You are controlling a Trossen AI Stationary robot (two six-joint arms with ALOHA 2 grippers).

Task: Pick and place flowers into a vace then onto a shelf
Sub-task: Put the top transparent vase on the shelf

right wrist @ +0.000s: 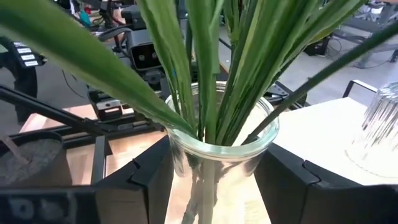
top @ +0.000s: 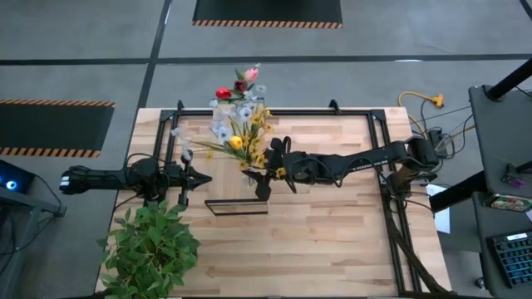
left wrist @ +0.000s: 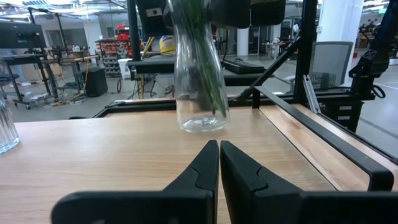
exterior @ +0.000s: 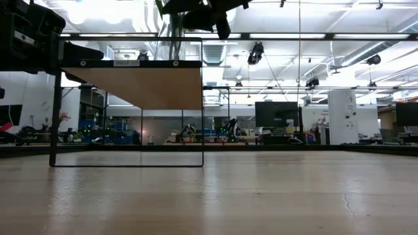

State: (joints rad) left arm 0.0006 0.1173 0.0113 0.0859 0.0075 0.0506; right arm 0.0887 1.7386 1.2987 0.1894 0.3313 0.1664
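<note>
A clear glass vase point(left wrist: 199, 81) holds the flowers point(top: 241, 124): yellow sprays, pale blossoms and a yellow tulip on long green stems point(right wrist: 211, 74). My right gripper point(top: 264, 170) reaches in from the table's right and is shut on the vase. The vase hangs above the shelf, near its right end. The shelf is a light-wood board on a thin black frame point(exterior: 140, 88) that stands on the table. My left gripper point(left wrist: 219, 168) waits shut at the table's left, pointing level toward the vase. My right gripper pinches the vase's neck point(right wrist: 180, 162), just below the rim, between its two fingers point(right wrist: 146, 177), one on each side. The fingers come nearly level from the table's right. The vase stands upright in the hold, its base point(left wrist: 202, 124) clear of the table.
A bushy green plant point(top: 150, 249) sits at the table's near left corner. A ribbed clear glass point(right wrist: 379, 130) stands beyond the vase toward the far edge. A black frame rail point(left wrist: 323, 134) runs along the table's far and right sides.
</note>
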